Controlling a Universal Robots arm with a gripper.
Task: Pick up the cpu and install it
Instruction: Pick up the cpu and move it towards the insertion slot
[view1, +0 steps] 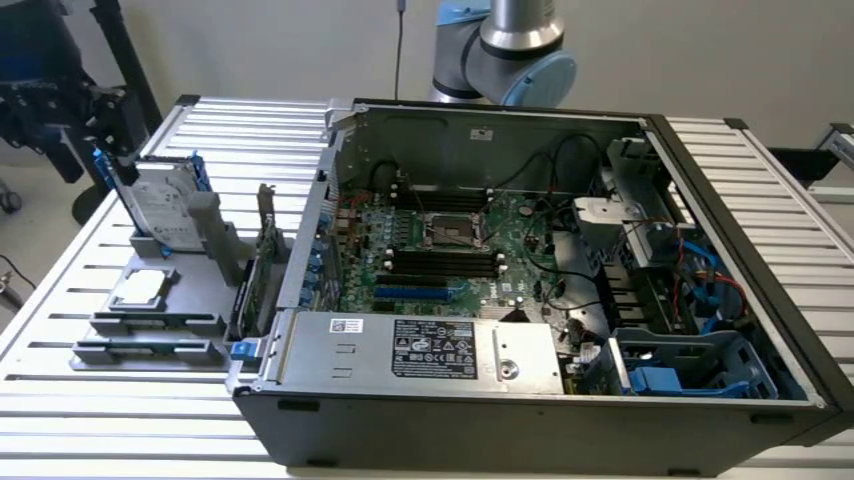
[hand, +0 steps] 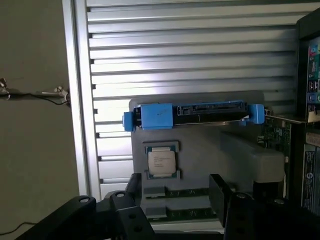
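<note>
The cpu (view1: 144, 288), a small flat square chip with a silvery top, lies in a seat on the grey fixture (view1: 200, 275) at the exterior view's left, beside the open computer case. In the wrist view the cpu (hand: 161, 161) rests just beyond my gripper (hand: 175, 210), whose black fingers (hand: 222, 192) stand apart with nothing between them. In the exterior view my gripper (view1: 94, 125) hangs above the fixture's far side, apart from the chip. The motherboard's bare socket (view1: 447, 232) sits in the middle of the case.
A silver hard drive in a blue frame (view1: 167, 205) stands upright on the fixture behind the chip. Memory sticks (view1: 147, 350) lie in slots in front of it. An expansion card (view1: 260, 260) stands between the fixture and the case wall (view1: 314, 230). The slatted table (view1: 80, 420) carries everything.
</note>
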